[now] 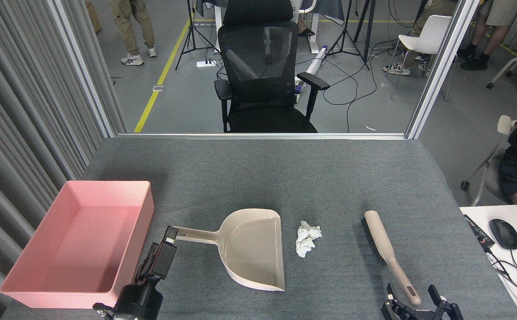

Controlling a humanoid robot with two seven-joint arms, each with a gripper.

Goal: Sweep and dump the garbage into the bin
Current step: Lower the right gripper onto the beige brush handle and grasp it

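Now right gripper (411, 297) straddles brush handle (401, 278), unclosed.

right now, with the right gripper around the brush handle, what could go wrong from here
The right gripper is open around only the tail end of the brush handle, so the brush may pivot or slip when lifted. The garbage is light and could roll past the dustpan mouth rather than in. The left gripper sits at the dustpan handle's very tip, so the pan might twist.

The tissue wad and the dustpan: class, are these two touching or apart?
Apart. The head view shows a strip of bare grey table between the tissue wad and the open front edge of the dustpan.
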